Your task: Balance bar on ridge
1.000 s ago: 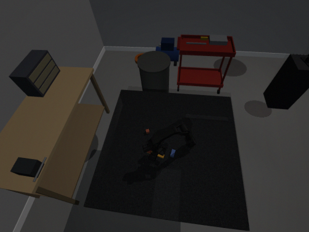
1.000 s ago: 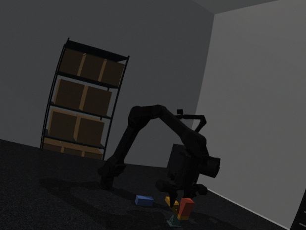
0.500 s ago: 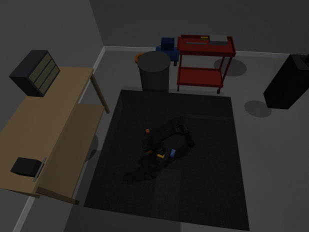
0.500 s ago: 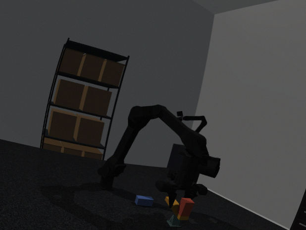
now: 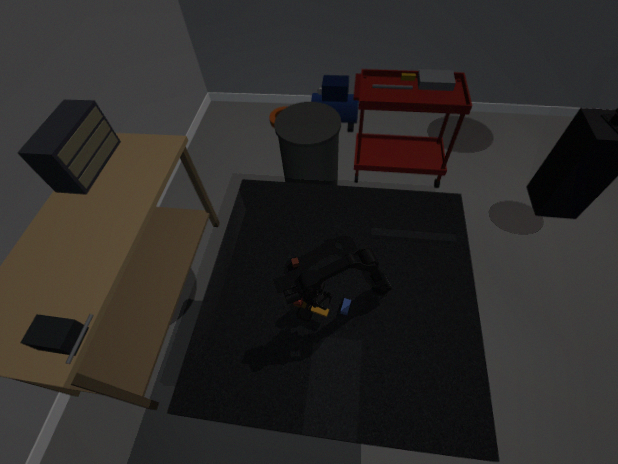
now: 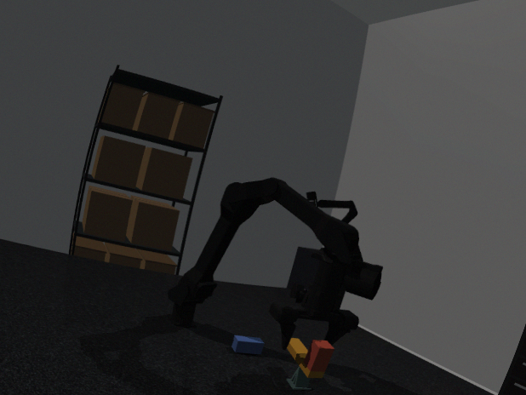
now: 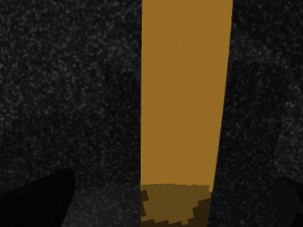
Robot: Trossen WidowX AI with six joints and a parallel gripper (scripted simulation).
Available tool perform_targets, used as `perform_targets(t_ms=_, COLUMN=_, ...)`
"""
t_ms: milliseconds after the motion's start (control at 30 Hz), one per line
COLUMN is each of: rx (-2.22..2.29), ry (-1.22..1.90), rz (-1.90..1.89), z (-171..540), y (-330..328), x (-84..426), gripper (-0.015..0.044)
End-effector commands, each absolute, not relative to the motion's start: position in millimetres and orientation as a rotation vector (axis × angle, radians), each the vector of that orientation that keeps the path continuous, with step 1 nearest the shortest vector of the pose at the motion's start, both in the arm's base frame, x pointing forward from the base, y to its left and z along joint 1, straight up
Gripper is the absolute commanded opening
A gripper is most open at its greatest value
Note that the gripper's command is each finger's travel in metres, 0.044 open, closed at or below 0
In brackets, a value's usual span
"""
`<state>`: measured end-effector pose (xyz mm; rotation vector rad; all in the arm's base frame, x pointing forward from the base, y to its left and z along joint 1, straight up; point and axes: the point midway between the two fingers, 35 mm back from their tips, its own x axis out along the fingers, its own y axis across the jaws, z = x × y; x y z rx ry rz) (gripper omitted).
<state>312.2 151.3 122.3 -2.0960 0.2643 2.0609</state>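
The orange-yellow bar (image 5: 320, 311) (image 6: 297, 346) (image 7: 184, 97) lies across the green ridge (image 6: 300, 379), which shows under it in the exterior view. A red block (image 5: 298, 302) (image 6: 320, 357) stands on the bar's near end in that view. The bar looks clear of the surface there; whether it is exactly level I cannot tell from the tilted view. My gripper (image 6: 309, 344) (image 7: 174, 184) is wide open, its fingers low on either side of the bar. In the wrist view there are gaps between the bar and both fingers. The ridge is hidden in the wrist view.
A blue block (image 5: 345, 306) (image 6: 248, 346) lies on the dark mat (image 5: 410, 370) between the bar and the arm's base. A small red-orange block (image 5: 295, 262) lies farther back on the mat. A wooden workbench (image 5: 95, 220) stands to the left in the top view.
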Motion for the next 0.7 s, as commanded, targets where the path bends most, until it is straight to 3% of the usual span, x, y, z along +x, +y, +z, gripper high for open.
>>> perform_targets(t_ms=0, rx=-2.108, ry=0.253, rz=2.039, z=155.2, y=153.3, x=316.2, gripper=0.044)
perform_targets(t_ms=167, rx=-2.107, ry=0.254, rz=2.04, z=202.9, y=150.4, x=310.4, gripper=0.044)
perform_targets(t_ms=667, rx=-2.107, ry=0.254, rz=2.04, z=204.6, y=150.2, x=310.0, gripper=0.044)
